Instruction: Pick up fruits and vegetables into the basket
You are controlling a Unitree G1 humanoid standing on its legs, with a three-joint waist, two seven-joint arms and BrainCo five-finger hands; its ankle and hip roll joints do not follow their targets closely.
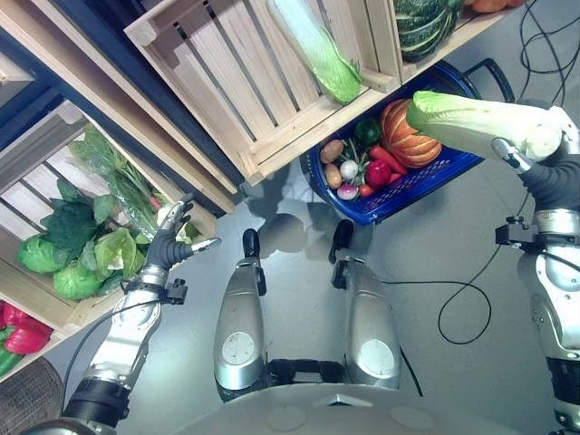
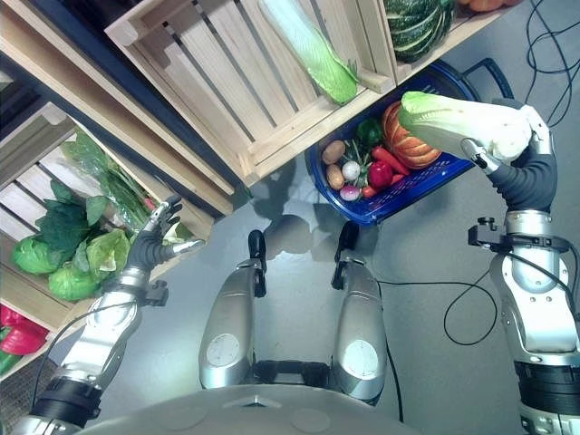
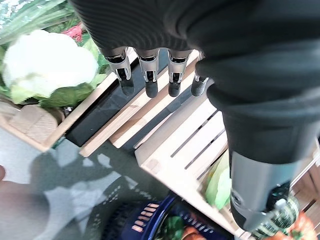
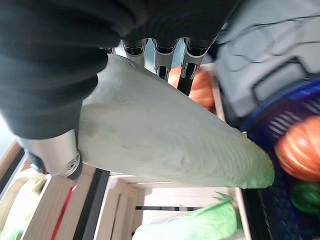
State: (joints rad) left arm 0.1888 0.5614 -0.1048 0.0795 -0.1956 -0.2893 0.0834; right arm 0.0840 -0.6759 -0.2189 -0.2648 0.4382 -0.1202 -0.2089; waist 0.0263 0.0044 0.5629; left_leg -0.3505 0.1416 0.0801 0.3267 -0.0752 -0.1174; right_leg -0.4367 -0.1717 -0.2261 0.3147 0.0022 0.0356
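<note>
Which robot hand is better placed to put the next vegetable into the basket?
The right robot hand: it holds a cabbage whose leafy tip is over the blue basket. The left robot hand is open, holds nothing and is by the greens crate, away from the basket.

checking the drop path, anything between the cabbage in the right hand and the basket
Nothing: in the left eye view the napa cabbage in the right hand hangs over the blue basket's rim, above the pumpkin.
</note>
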